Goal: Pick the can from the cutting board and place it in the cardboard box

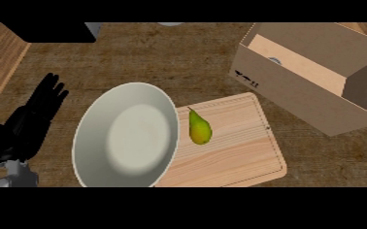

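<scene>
A wooden cutting board (237, 145) lies at the lower middle of the counter, with a yellow-green pear (199, 128) on its left part. No can stands on the board. The open cardboard box (301, 85) sits at the upper right; a small grey round shape (275, 60), perhaps the can's top, shows inside it behind the near wall. My left hand (36, 114) rests at the left edge, fingers straight and pointing up, holding nothing. The right hand does not show in the head view.
A large pale bowl (125, 136) overlaps the board's left edge. A dark block (50, 31) sits at the upper left, with a wooden strip (10, 53) beside it. A grey object (171, 24) peeks in at the top.
</scene>
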Motion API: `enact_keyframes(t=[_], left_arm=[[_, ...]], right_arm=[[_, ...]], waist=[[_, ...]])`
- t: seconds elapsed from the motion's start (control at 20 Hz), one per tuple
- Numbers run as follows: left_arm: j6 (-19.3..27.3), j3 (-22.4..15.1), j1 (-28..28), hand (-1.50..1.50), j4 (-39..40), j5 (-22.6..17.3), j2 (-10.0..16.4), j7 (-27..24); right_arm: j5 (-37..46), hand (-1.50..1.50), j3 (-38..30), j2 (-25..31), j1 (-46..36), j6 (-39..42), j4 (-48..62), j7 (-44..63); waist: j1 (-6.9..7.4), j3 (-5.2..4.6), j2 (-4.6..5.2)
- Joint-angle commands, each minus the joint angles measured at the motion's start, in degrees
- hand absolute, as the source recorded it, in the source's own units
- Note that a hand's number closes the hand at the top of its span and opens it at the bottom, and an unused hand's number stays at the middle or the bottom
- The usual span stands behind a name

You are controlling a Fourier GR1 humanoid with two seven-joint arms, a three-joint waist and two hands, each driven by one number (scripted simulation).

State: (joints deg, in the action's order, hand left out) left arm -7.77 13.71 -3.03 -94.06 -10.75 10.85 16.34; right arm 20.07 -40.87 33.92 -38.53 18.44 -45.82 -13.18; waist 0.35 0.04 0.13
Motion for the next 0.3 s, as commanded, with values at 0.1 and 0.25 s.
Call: enact_keyframes(t=[0.1,0.25], left_arm=[[0.7,-2.03,2.02,0.0,-1.72,0.9,-2.58,-0.64],[-1.77,1.37,0.85,0.0,-0.27,-1.99,0.85,0.16]], right_arm=[[-1.43,-1.5,1.12,6.33,2.07,2.27,7.65,-8.51],[-3.14,-1.5,0.79,9.3,3.12,4.18,9.06,-8.47]], waist=[[0.19,0.0,0.03],[0.0,-0.02,-0.04]])
